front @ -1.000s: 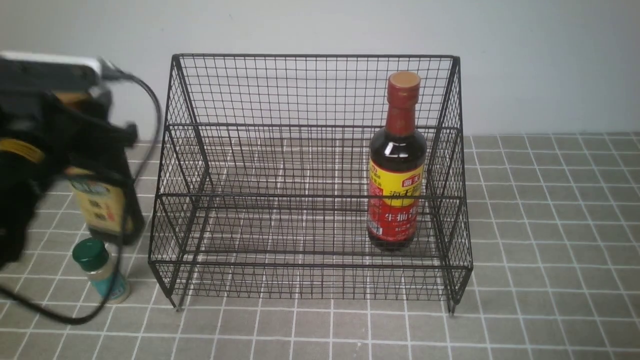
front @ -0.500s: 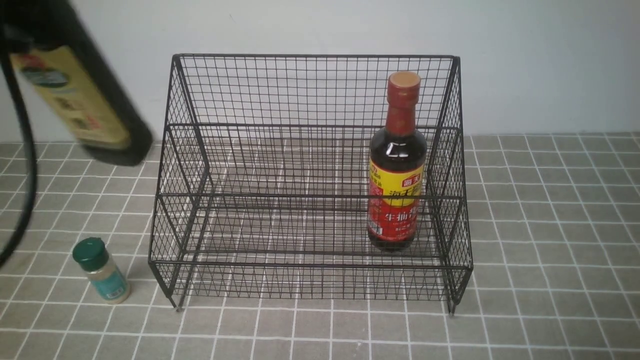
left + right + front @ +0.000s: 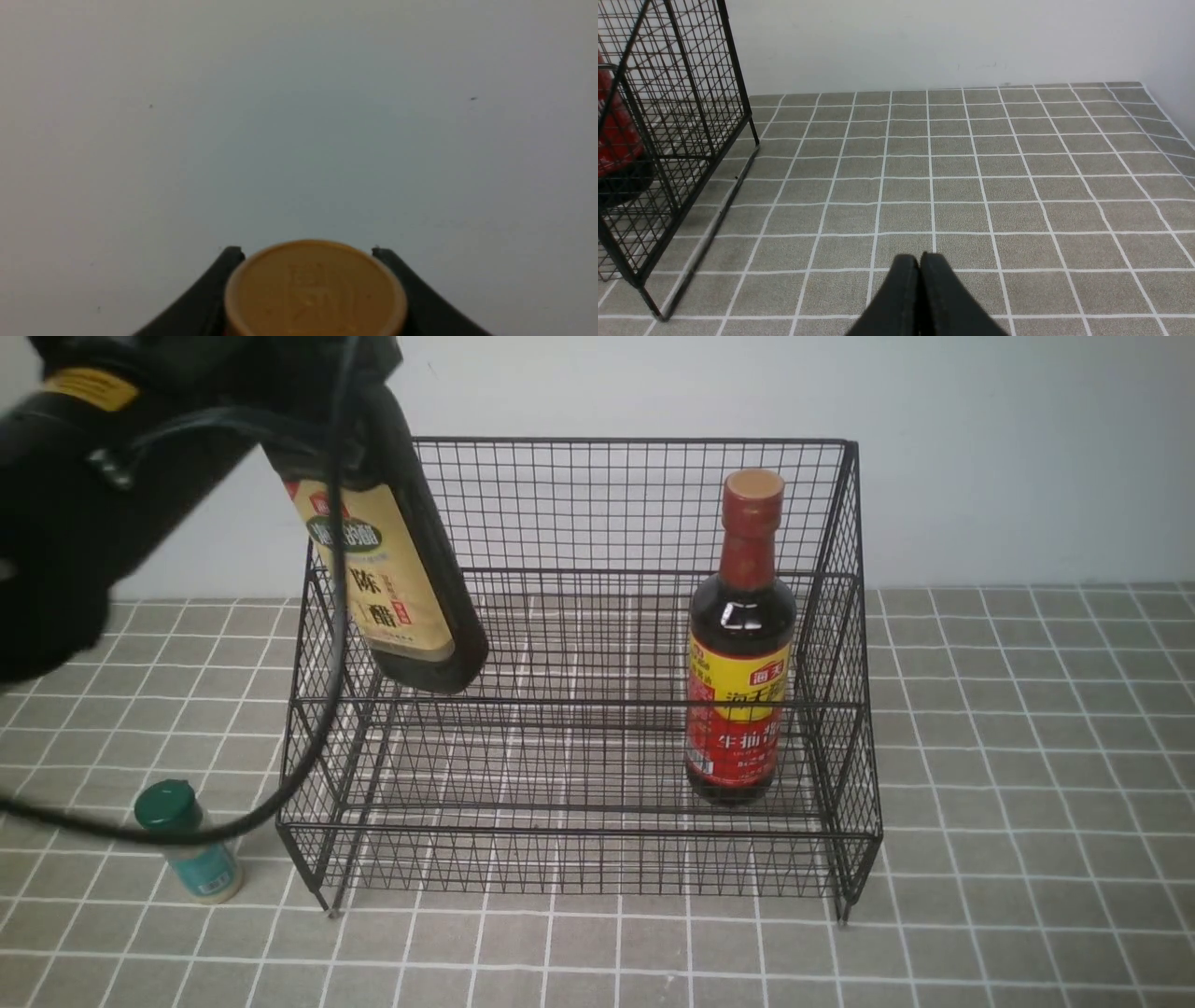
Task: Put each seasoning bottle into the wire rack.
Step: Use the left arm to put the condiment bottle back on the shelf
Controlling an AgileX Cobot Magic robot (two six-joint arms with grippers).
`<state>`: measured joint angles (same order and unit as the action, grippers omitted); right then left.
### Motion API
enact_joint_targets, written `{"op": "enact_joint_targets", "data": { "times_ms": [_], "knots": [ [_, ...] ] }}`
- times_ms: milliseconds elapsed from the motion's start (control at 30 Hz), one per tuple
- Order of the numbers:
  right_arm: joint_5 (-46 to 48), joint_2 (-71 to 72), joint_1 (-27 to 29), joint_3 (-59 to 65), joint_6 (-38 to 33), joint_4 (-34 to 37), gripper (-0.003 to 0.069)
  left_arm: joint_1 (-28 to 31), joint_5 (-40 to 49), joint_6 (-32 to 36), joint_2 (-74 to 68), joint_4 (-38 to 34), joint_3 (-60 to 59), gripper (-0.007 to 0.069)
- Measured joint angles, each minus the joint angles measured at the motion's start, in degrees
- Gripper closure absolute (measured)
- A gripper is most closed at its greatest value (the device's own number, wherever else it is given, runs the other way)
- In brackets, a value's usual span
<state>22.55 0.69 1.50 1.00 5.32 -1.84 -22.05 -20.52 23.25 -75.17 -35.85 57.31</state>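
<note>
My left gripper [image 3: 308, 254] is shut on the gold-capped dark bottle [image 3: 406, 583] with the tan label and holds it tilted in the air over the left end of the black wire rack [image 3: 579, 504]. Its gold cap [image 3: 315, 289] shows between the fingers in the left wrist view. The red-necked bottle [image 3: 742, 644] stands upright inside the rack at the right; it also shows in the right wrist view [image 3: 614, 135]. The small green-capped shaker [image 3: 187, 845] stands on the tiles left of the rack's front corner. My right gripper [image 3: 920, 259] is shut and empty above the tiles right of the rack [image 3: 677, 140].
A black cable [image 3: 308, 737] hangs from my left arm, crossing the rack's left side and the shaker. A white wall [image 3: 1027, 448] runs behind the rack. Grey tiled surface [image 3: 994, 177] stretches right of the rack.
My left gripper has lifted the gold-capped bottle from the tiles beside the shaker and carried it right, to above the rack's left end. The other bottles have not moved.
</note>
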Motion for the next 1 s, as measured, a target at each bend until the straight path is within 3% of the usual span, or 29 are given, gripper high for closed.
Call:
{"op": "enact_joint_targets", "data": {
  "times_ms": [233, 400, 867, 1000],
  "knots": [
    [0.0, 0.0, 0.0, 0.0, 0.0, 0.0, 0.0672, -0.1, -0.3, 11.2, -3.3, -9.6, 0.1, 0.0323],
    [0.0, 0.0, 0.0, 0.0, -0.2, 0.0, 0.0672, -0.2, 1.7, 16.7, -5.6, -11.2, 0.0, 0.0323],
    [0.0, 0.0, 0.0, 0.0, -0.2, 0.0, 0.0672, -0.4, 6.8, 21.1, -11.1, -15.7, 0.0, 0.0323],
    [0.0, 0.0, 0.0, 0.0, -0.2, 0.0, 0.0672, -0.4, 6.1, 25.4, -11.1, -17.7, 0.2, 0.0263]
  ]
}}
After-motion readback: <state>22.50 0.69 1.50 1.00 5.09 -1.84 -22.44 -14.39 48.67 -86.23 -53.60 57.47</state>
